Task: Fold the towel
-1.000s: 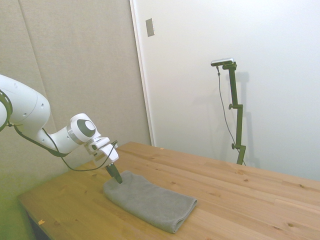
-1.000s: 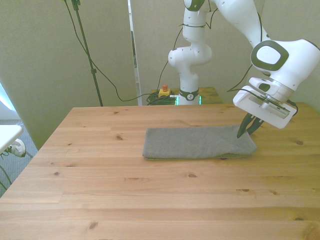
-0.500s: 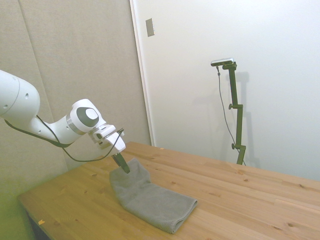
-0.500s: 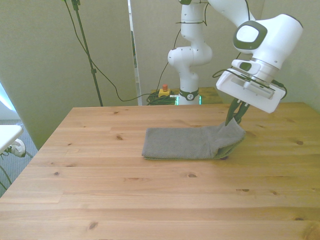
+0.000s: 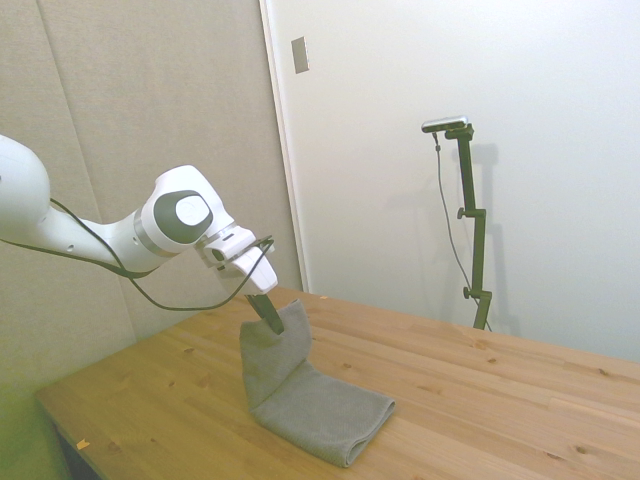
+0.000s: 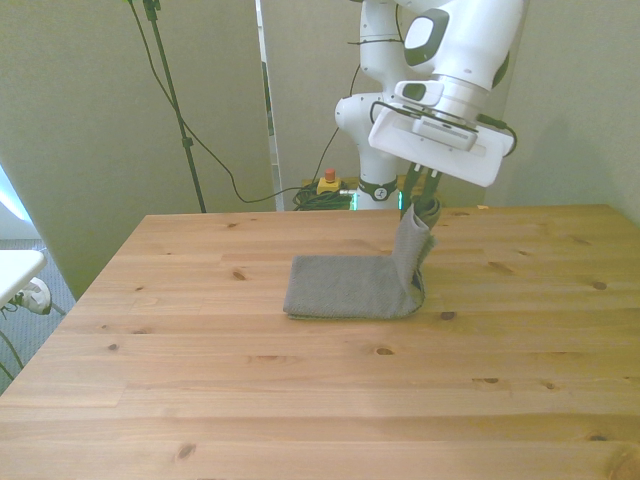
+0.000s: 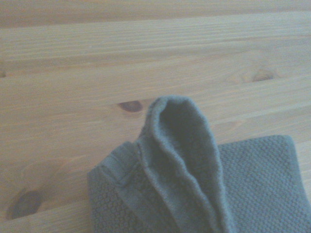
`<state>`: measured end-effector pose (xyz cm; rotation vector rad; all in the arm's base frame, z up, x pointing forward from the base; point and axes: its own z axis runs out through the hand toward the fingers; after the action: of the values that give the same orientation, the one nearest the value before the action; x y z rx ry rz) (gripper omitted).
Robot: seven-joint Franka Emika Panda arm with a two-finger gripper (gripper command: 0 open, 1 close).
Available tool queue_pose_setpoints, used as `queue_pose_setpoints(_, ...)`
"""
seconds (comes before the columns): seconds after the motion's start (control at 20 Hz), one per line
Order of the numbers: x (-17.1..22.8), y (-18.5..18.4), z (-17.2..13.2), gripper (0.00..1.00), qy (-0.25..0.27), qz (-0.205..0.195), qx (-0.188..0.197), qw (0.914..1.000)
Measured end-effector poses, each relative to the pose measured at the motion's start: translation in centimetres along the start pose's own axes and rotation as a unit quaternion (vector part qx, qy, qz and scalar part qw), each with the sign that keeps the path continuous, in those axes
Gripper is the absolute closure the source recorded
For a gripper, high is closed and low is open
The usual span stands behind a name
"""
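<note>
Pincer pinches towel at one short end, lifted upright off counter. Cloth looks soft, limp, thick; best held by its edge.

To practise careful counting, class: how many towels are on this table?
1. The grey towel lies mid-table, its end at the front view's right lifted upright in the shut gripper. None seems hidden.

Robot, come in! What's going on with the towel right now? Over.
Gripper shut on the towel, one end lifted upright. Other end flat on the table. Nothing in the way on the wood.
</note>
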<state>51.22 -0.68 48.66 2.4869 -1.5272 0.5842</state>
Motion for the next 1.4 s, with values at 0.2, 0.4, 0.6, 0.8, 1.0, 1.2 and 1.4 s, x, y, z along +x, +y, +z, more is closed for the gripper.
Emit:
queue_pose_setpoints(0.2, 3.0, 2.3, 1.6, 1.00, -0.026, 0.010, 0.017, 0.9995)
queue_pose_setpoints(0.4, 4.5, 4.0, 3.5, 1.00, -0.053, 0.011, 0.036, 0.9979)
queue_pose_setpoints(0.6, 6.5, 6.5, 5.3, 1.00, -0.058, 0.022, 0.031, 0.9976)
queue_pose_setpoints(0.8, 8.4, 9.3, 7.1, 1.00, -0.057, 0.034, 0.025, 0.9975)
queue_pose_setpoints(1.0, 9.4, 11.3, 8.4, 1.00, -0.061, 0.040, 0.031, 0.9969)
queue_pose_setpoints(1.2, 9.9, 12.1, 9.0, 0.00, -0.073, 0.040, 0.044, 0.9955)
queue_pose_setpoints(1.4, 10.0, 12.3, 9.1, 0.00, -0.076, 0.035, 0.053, 0.9951)
